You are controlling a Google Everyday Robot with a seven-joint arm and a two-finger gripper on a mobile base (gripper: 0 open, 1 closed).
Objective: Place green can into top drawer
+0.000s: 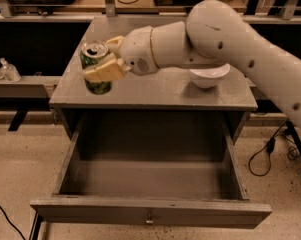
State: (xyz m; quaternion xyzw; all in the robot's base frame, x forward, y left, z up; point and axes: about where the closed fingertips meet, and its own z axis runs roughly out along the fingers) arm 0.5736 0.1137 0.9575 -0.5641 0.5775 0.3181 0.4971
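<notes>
My gripper (104,59) is shut on the green can (95,66), with one pale finger (105,71) across its front and the other behind it. The can is upright, silver top showing, and is held a little above the front left part of the grey cabinet top (155,91). The top drawer (150,184) is pulled fully open below, its inside bare, with a small metal knob (149,217) at the middle of its front panel. The can is above the cabinet top, behind the drawer's opening.
A white bowl (208,77) sits on the right of the cabinet top, under my arm (230,39). A low shelf with clear items (4,70) stands at the left. Cables (270,154) lie on the floor at the right.
</notes>
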